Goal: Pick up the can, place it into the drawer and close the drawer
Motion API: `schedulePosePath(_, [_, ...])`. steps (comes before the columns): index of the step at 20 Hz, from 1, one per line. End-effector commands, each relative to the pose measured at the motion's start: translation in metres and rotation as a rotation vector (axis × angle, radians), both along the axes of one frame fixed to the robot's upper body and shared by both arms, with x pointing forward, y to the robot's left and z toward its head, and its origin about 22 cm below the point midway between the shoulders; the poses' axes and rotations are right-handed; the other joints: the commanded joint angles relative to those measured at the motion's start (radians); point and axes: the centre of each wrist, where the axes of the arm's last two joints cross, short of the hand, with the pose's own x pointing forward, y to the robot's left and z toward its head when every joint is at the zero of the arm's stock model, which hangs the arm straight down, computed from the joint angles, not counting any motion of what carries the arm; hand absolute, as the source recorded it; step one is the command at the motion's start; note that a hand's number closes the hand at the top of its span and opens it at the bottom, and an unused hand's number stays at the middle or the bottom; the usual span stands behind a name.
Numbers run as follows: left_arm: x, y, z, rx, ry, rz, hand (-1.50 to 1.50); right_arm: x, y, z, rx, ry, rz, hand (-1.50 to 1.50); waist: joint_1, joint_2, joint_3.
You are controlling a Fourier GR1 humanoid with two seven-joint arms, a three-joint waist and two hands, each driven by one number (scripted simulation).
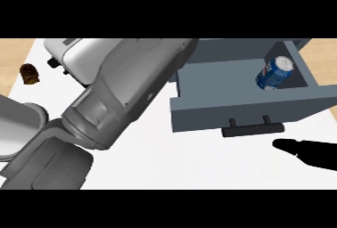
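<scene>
Upper right of the white surface [197, 160]: grey drawer [237, 109] stands pulled open, front panel toward the viewer, black handle [253, 129] projecting from its lower edge. Blue can [273, 73] lies tilted inside, in the drawer's right rear corner, against the right wall. Rest of the drawer floor bare.

Right hand [309, 152] shows at the right edge, below and right of the handle, not touching it; a narrow strip of white surface lies between. Only a dark tapering shape visible, holding nothing that shows; can't tell how its fingers are set.

Left forearm [118, 93] crosses the frame's left half diagonally, its upper end overlapping the drawer's left rear corner. Left hand not seen.

Small brown object [29, 74] at the far left edge, on the white surface beside the wood-toned strip. Open white surface runs below the drawer front, between forearm and right hand.
</scene>
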Motion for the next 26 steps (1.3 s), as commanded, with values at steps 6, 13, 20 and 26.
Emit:
schedulePosePath(6, [0.001,-0.002,0.008,0.009,-0.023,-0.007,-1.50,0.047,0.032,-0.041,-0.288,0.013,-0.051,-1.50,0.059,-0.009,0.000])
schedulePosePath(13, [0.007,0.011,0.001,0.021,-0.020,-0.002,-1.50,0.092,0.041,-0.079,-0.474,0.052,-0.095,-1.50,0.086,-0.015,-0.001])
schedulePosePath(20, [0.014,0.030,0.002,-0.008,-0.018,-0.024,-1.50,0.132,0.065,-0.109,-0.574,0.021,-0.112,-1.50,0.106,-0.020,-0.001])
schedulePosePath(26, [0.017,0.046,0.019,0.007,0.004,0.033,-1.50,0.157,0.079,-0.133,-0.588,0.006,-0.170,-1.50,0.111,-0.027,-0.001])
